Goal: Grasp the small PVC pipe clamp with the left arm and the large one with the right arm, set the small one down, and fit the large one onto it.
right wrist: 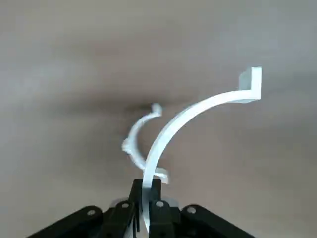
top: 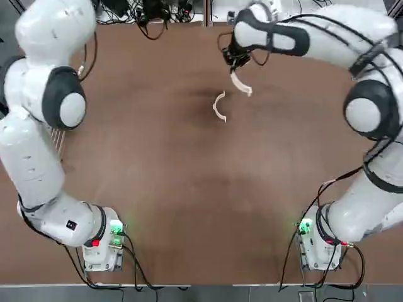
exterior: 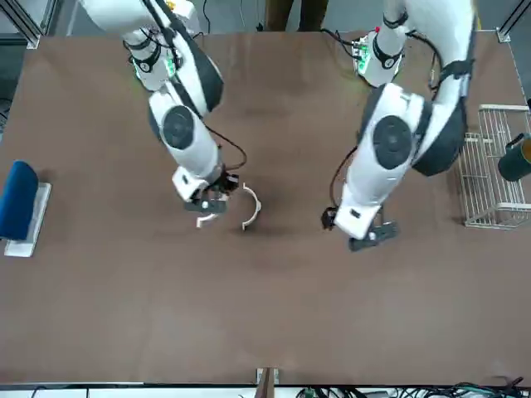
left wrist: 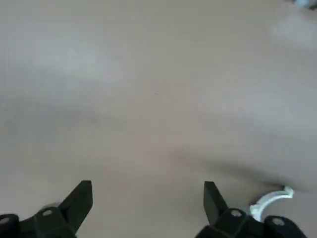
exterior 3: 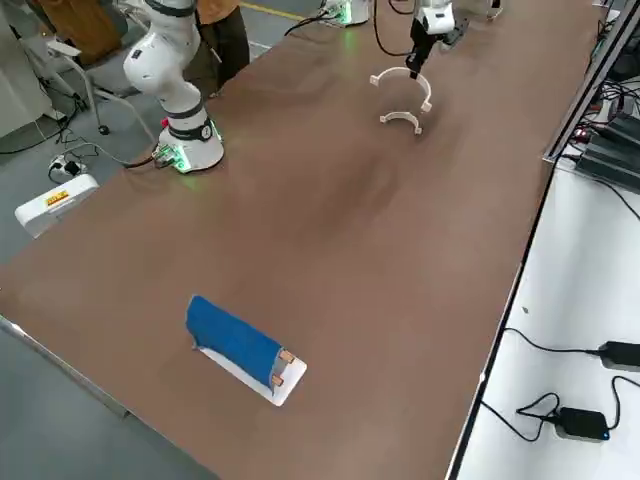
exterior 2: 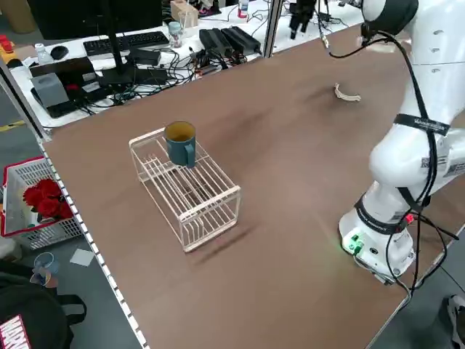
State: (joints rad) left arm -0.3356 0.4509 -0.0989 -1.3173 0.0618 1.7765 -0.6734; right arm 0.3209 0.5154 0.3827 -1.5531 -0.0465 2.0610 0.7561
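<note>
The small PVC pipe clamp lies on the brown table, far centre; it also shows as the small clamp and the small clamp. Just beyond it and above the table, the right gripper is shut on one end of the large clamp. In the right wrist view the large clamp arcs up from the closed right gripper, with the small clamp on the table beneath. The left gripper hangs open and empty over bare table. The left gripper is apart from both clamps and shows at the top edge of the top view, left of centre.
A wire rack carrying a blue mug stands at the table's left side. A blue object on a white base sits at the right side. Cables and desk gear line the far edge.
</note>
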